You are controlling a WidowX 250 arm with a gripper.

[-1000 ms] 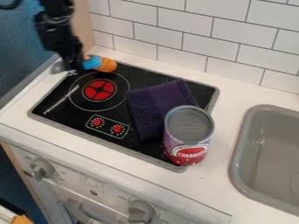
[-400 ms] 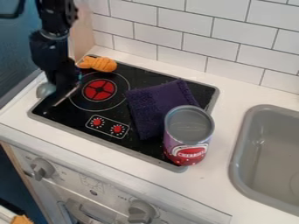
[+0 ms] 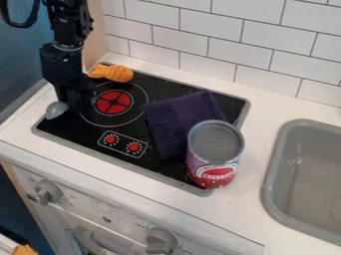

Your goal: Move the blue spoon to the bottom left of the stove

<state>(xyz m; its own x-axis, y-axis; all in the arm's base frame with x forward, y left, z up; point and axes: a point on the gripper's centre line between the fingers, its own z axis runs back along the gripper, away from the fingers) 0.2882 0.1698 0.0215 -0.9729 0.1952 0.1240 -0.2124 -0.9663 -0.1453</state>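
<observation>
The black tool hangs low over the glossy stove's left side; I can't tell whether it is spread or pinching. Beside it, at the left rim, shows the spoon's smooth, rounded grey bowl. A knobbly orange toy, folded nubbly purple cloth and cylindrical, metal-topped can sit rightward.

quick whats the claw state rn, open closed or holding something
claw: can't tell open, closed or holding; it's at the stove's left side, right by the spoon's grey bowl
</observation>
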